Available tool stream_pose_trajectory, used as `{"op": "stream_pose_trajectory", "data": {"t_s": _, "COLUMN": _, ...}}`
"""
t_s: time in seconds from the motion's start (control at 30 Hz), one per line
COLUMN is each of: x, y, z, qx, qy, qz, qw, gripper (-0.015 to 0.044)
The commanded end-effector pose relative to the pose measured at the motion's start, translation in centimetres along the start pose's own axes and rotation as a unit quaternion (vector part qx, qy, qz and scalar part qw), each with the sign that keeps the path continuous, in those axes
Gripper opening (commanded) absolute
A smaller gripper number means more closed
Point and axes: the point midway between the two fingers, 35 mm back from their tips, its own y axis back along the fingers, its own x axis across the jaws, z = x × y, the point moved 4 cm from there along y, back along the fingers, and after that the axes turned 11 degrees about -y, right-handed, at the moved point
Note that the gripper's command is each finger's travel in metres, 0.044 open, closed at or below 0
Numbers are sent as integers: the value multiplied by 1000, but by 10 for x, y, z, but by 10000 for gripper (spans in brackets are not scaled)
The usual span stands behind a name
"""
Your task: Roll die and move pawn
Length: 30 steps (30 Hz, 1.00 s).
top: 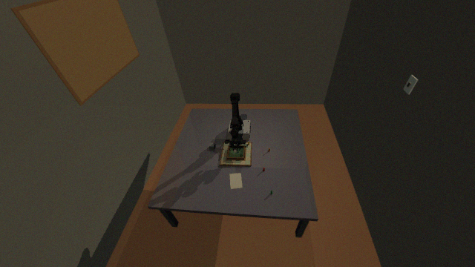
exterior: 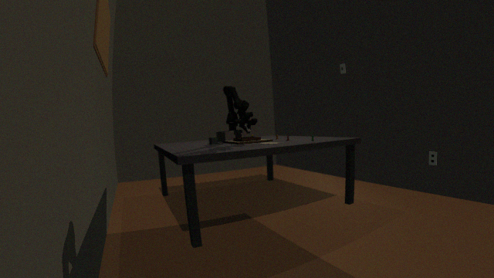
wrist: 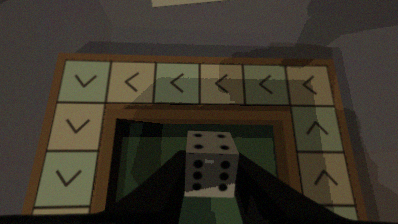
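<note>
My gripper (wrist: 208, 158) (top: 236, 149) is shut on the white die (wrist: 210, 159) (exterior: 248, 130). The die shows a face with four black pips and a face with six in the wrist view. It is held above the dice tray (wrist: 200, 114), which has a brown rim and a green floor. The board (wrist: 195, 57) (top: 222, 160) has green and cream arrow squares around the tray. A small yellow pawn (top: 248, 143) stands at the board's back right corner in the top view; it is out of the wrist view.
A pale card (top: 236, 181) lies in front of the board. Small orange (top: 269, 150), red (top: 263, 169) and green (top: 271, 193) pieces stand to the right. A small dark object (top: 214, 146) is left of the board. A pale box (top: 246, 127) stands behind it, beside the arm.
</note>
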Motion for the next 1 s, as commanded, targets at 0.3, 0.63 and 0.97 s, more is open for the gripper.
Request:
{"op": "stream_pose_trajectory", "data": {"t_s": 0.3, "x": -2, "y": 3, "z": -11, "qx": -126, "qy": 2, "qz": 24, "qw": 992, "gripper": 0}}
{"op": "stream_pose_trajectory", "data": {"t_s": 0.63, "x": -2, "y": 55, "z": -18, "qx": -126, "qy": 2, "qz": 24, "qw": 992, "gripper": 0}}
{"op": "stream_pose_trajectory", "data": {"t_s": 0.97, "x": -2, "y": 56, "z": -18, "qx": -126, "qy": 4, "qz": 25, "qw": 992, "gripper": 0}}
